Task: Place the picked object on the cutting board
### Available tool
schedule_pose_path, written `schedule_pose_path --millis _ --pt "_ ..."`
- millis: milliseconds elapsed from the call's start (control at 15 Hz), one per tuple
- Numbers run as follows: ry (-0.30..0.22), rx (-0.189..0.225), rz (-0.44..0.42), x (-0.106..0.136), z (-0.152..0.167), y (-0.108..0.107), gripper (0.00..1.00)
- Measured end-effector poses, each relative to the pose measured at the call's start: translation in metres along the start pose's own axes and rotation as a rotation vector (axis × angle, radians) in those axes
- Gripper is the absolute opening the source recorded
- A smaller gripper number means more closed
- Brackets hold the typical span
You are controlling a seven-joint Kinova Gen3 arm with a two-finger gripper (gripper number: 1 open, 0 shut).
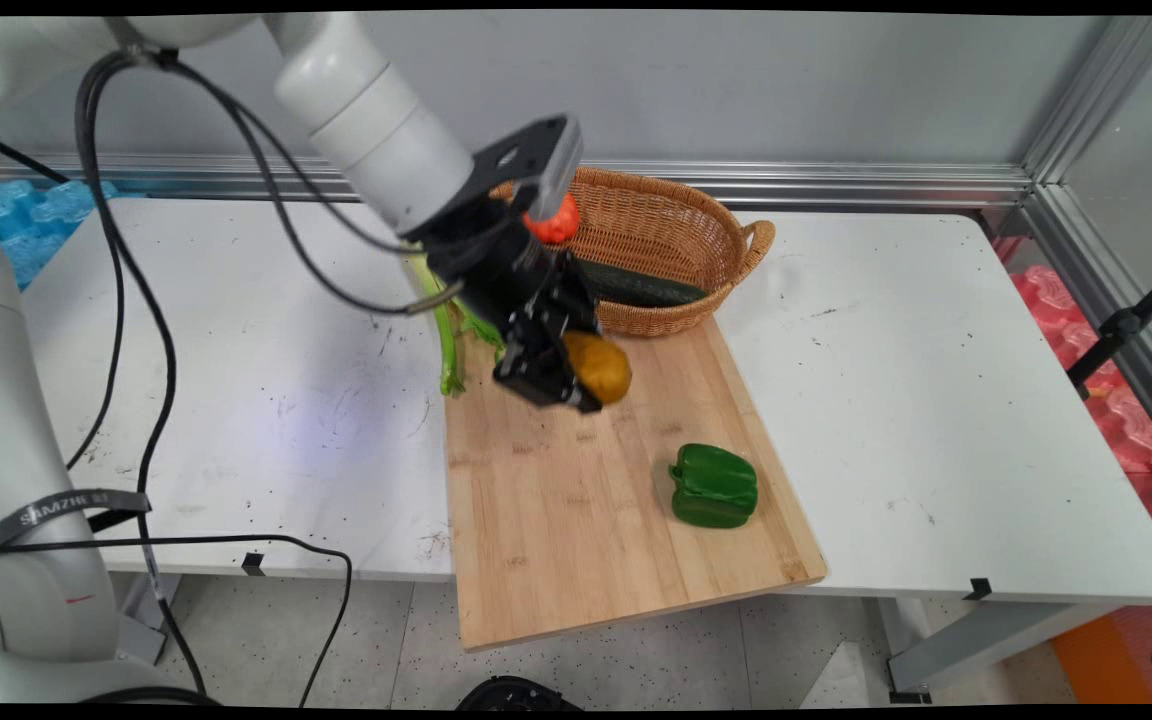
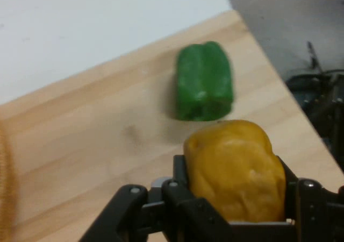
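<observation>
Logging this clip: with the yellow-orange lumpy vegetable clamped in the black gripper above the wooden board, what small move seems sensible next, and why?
Probably lowering it to the board and letting go. The black two-finger gripper is shut on the yellow-orange lumpy vegetable well above the wooden cutting board; the green bell pepper lies ahead and the woven wicker basket close behind, with free board between them to set it down on.

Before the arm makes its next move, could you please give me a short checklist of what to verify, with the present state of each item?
1. Grip: the hand is shut on the potato, which sits between the fingers. Ok.
2. Potato clear of the board: it is lifted well above the board. Ok.
3. Pepper: lies on the board, apart from the potato. Ok.
4. Basket: stands at the board's far end, a dark green vegetable inside. Ok.
5. Cables: hang left of the board, away from the hand. Ok.
</observation>
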Motion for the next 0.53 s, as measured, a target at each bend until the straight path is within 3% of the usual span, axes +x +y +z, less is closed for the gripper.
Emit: schedule_pose_path --millis 533 --pt "-0.018 -0.085 0.126 -0.017 0.047 0.041 0.0"
